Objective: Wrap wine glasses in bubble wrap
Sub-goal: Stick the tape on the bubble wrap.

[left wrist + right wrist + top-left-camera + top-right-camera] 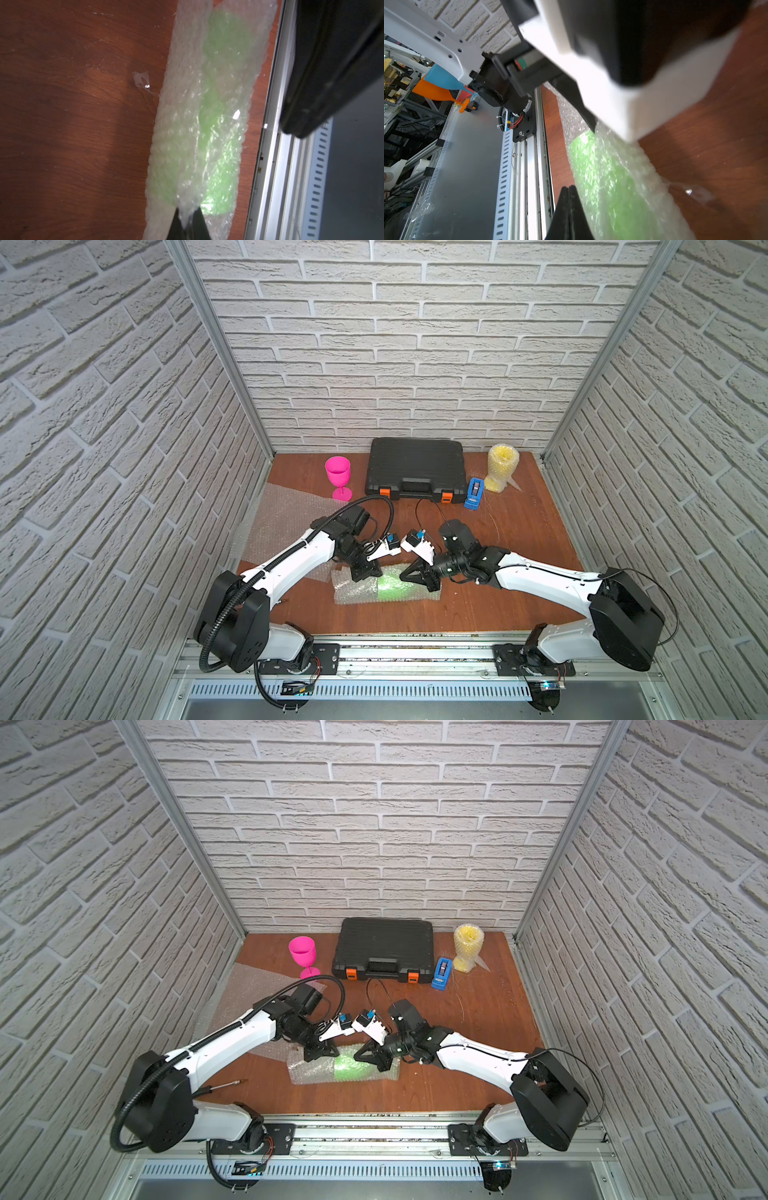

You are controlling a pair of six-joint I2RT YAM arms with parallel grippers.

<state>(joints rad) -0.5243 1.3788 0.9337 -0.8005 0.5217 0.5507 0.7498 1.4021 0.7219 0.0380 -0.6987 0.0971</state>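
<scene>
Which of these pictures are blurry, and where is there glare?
Both top views are fairly sharp and evenly lit; the left wrist view is soft, with bright glints on the bubble wrap; the right wrist view blurs and overexposes the white arm part close to the lens.

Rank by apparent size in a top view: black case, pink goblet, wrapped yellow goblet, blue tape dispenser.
1. black case, clearly largest
2. wrapped yellow goblet and pink goblet: they look about alike, so left unranked
3. blue tape dispenser, smallest
</scene>
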